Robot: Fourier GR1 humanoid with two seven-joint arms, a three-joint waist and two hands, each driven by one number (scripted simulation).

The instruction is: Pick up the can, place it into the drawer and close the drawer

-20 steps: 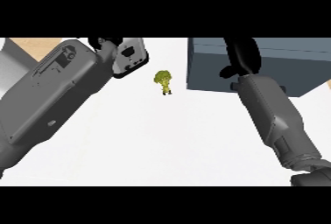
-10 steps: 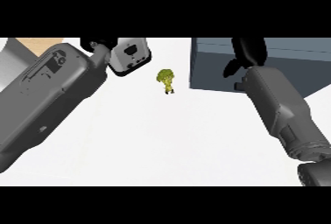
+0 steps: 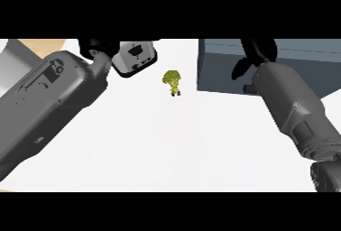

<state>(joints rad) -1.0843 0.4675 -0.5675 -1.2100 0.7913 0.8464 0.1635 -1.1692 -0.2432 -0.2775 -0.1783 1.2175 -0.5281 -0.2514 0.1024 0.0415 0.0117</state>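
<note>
No can shows clearly in the head view. My left hand (image 3: 100,45) is at the top left, mostly cut off by the view's edge. A pale grey rounded block (image 3: 136,56) with dark marks sits right beside it, and I cannot tell what it is. My right hand (image 3: 256,50) is at the top right, over the dark blue-grey drawer unit (image 3: 220,67). The hand hides part of the drawer's front, and whether it holds anything is hidden.
A small yellow-green broccoli-like piece (image 3: 172,81) lies on the white counter (image 3: 173,144) between the two arms. My thick grey left forearm (image 3: 53,103) crosses the left side and the right forearm (image 3: 293,113) the right side. A tan strip (image 3: 40,45) shows at the far left.
My right hand and forearm have crept a little upward toward the drawer unit. The left arm has stayed almost in place. The green piece has stayed put.
</note>
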